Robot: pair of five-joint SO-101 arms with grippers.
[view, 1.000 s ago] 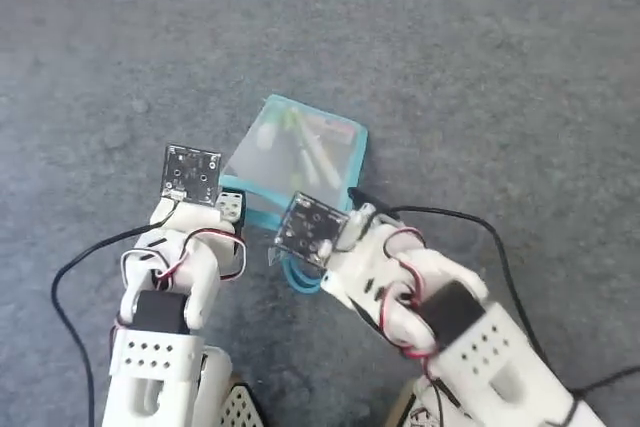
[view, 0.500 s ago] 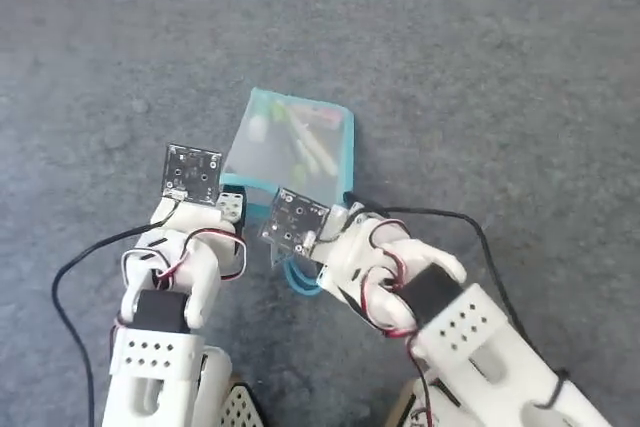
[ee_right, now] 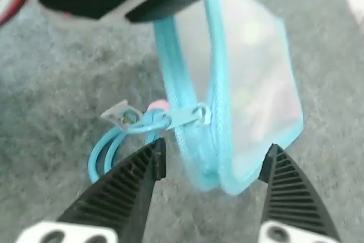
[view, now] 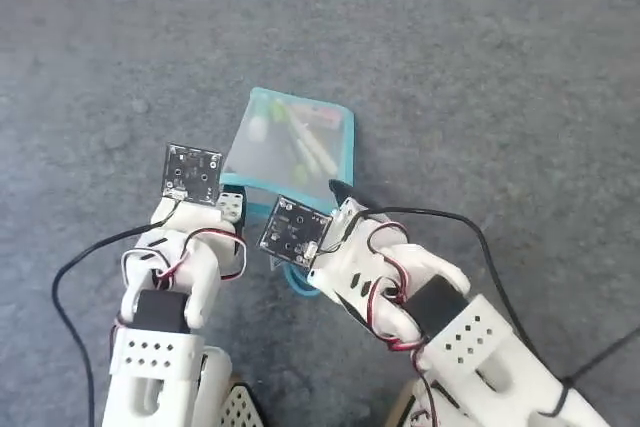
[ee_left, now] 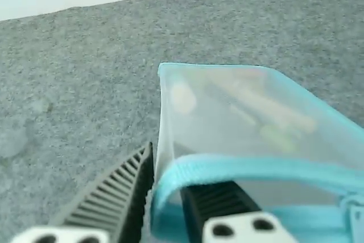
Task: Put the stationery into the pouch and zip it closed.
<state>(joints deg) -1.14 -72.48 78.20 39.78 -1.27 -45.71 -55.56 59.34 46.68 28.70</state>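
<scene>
Clamping one end of the zip edge of a translucent plastic pouch with a turquoise border (view: 268, 152), the left gripper (ee_left: 168, 176) stands at the left of the high view. Its ribbed grey finger lies against the outer wall and its black finger on the far side of the zip band. The two are nearly closed, with only that edge between them.

Centre: the pouch rests on the grey, felt-like table cover (view: 520, 97), with its zip edge turned toward both arms. The stationery (view: 305, 142) is inside, seen through the wall as green and white stick-shaped pieces. Their exact kind cannot be told.

Right: the zip pull (ee_right: 199, 115) sits near the end of the zip farthest from the left gripper. A turquoise cord loop (ee_right: 105, 155), carrying a pink bead and a small clear tag, trails from the zip pull onto the table cover. The right gripper (ee_right: 215, 151) is spread wide and holds nothing. Its dark ribbed fingers straddle this end of the pouch, one just beside the cord loop, the other past the pouch's outer corner. Whether either finger touches the pouch cannot be told.
</scene>
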